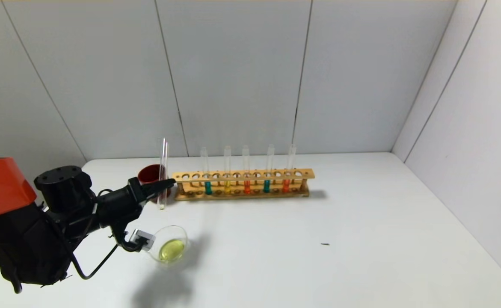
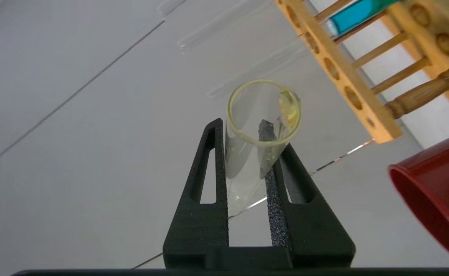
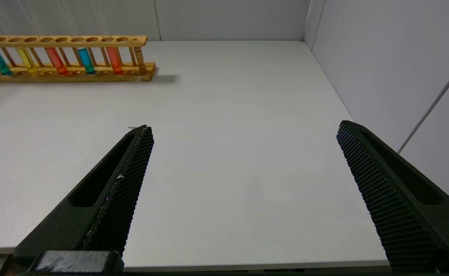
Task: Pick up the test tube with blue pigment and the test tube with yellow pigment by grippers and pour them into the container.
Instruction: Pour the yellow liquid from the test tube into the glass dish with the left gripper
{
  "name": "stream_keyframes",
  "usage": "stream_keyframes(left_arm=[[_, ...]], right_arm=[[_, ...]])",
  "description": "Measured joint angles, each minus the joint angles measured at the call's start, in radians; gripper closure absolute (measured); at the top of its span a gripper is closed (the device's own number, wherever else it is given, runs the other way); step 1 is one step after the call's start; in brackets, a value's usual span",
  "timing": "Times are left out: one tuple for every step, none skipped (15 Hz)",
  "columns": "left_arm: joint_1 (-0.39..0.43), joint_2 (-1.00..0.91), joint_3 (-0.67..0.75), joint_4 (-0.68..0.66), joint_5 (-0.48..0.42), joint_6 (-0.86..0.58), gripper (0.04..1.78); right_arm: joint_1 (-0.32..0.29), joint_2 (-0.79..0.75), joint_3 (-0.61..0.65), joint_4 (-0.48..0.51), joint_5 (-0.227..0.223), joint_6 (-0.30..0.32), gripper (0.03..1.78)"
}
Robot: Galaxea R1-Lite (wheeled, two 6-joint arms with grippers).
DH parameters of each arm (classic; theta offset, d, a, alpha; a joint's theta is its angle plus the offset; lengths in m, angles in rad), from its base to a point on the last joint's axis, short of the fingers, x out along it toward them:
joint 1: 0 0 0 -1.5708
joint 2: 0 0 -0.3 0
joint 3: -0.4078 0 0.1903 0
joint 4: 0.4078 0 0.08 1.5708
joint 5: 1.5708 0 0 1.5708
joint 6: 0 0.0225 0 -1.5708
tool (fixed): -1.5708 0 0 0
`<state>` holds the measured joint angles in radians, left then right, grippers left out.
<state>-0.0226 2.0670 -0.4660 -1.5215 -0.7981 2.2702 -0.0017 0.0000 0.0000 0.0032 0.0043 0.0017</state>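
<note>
We see the left end effector clamped on a seemingly emptied, upright test tube beside the rack; the right end effector gapes wide.

White flat table carries a long wooden test-tube rack; dark red cup beside its left end; shallow clear glass dish nearer, left of it

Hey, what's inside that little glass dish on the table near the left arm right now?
The glass dish holds a shallow pool of yellow liquid. Its left edge is covered by the left arm's white module, so that part cannot be seen. The left gripper holds an emptied tube upright.
</note>
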Motion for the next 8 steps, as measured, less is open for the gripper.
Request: stream_keyframes(left_arm=[[-0.002,-0.003,-0.001,0.000,0.000,0.004,1.49],[-0.003,-0.005,-0.002,0.000,0.000,0.007,1.49],[-0.003,-0.007,-0.002,0.000,0.000,0.009,1.49],[-0.006,-0.008,-0.001,0.000,0.000,0.009,1.49],[-0.008,-0.008,0.006,0.000,0.004,0.008,1.49],[-0.008,-0.009,0.016,0.000,0.019,-0.002,1.49],[-0.007,-0.012,0.023,0.000,0.049,-0.032,1.49],[-0.007,-0.020,0.028,0.001,0.091,-0.087,1.49]], right_arm=[[0.000,0.000,0.000,0.000,0.000,0.000,0.06],[0.000,0.000,0.000,0.000,0.000,0.000,0.06],[0.000,0.000,0.000,0.000,0.000,0.000,0.06],[0.000,0.000,0.000,0.000,0.000,0.000,0.06],[0.000,0.000,0.000,0.000,0.000,0.000,0.06],[0.000,0.000,0.000,0.000,0.000,0.000,0.06],[0.000,0.000,0.000,0.000,0.000,0.000,0.06],[0.000,0.000,0.000,0.000,0.000,0.000,0.06]])
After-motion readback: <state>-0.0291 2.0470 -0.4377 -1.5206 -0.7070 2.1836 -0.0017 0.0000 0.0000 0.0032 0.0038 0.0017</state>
